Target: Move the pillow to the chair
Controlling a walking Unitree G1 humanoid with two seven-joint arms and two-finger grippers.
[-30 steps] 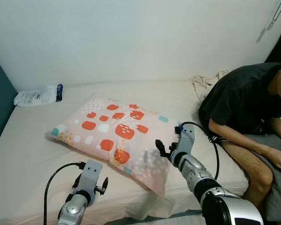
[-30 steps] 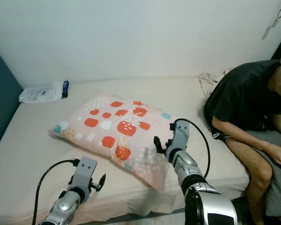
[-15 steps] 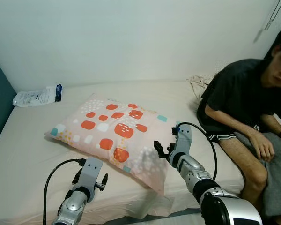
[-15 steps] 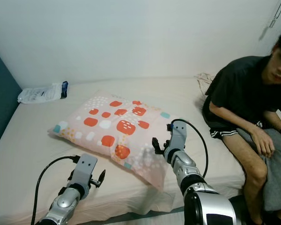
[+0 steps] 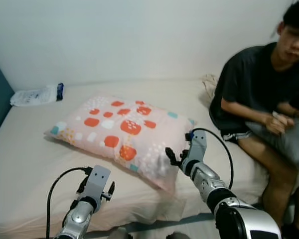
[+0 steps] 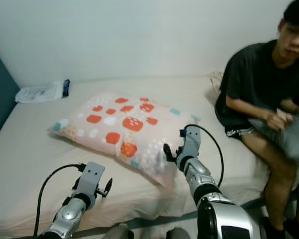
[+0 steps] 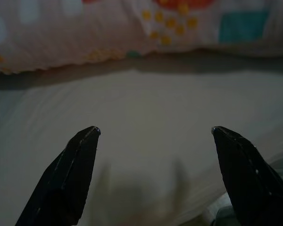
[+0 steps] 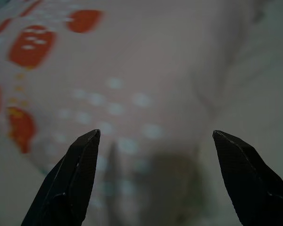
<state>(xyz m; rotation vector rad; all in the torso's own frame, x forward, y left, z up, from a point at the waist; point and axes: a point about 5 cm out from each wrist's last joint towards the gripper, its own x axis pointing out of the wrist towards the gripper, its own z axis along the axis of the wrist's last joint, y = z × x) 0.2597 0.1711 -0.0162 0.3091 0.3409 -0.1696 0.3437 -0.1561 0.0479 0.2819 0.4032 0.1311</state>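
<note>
A: Where is the pillow found, and how is it laid relative to the grippers?

B: It is seen lying flat on the bed, roughly in the middle of the mattress. Its long axis runs diagonally, from the far left corner toward the near right corner, which hangs close to the bed's front edge. That near corner is the part closest to the robot.

A: Which gripper is better placed?

B: The right gripper is judged the nearer one. It is held just beside the pillow's near right corner, on the pillow's right flank, and in the right wrist view the fabric is seen directly ahead, between the fingertips. The left gripper is kept lower, over bare sheet in front of the pillow's long near edge, with a strip of sheet between them.

A: And how are the fingers set?

B: Both pairs are spread wide, and nothing is held in either. A grasp has not yet been made.

A: How does the pillow look?

B: It is soft and plump, pale pink, printed with red-orange rounded patches, white and teal squares and small yellow dots. It would be expected to sag and fold when lifted by one corner.

A: Anything else nearby?

B: A person is seated on the bed's right end, and a plastic packet is left at the far left corner. No chair can be made out.
</note>
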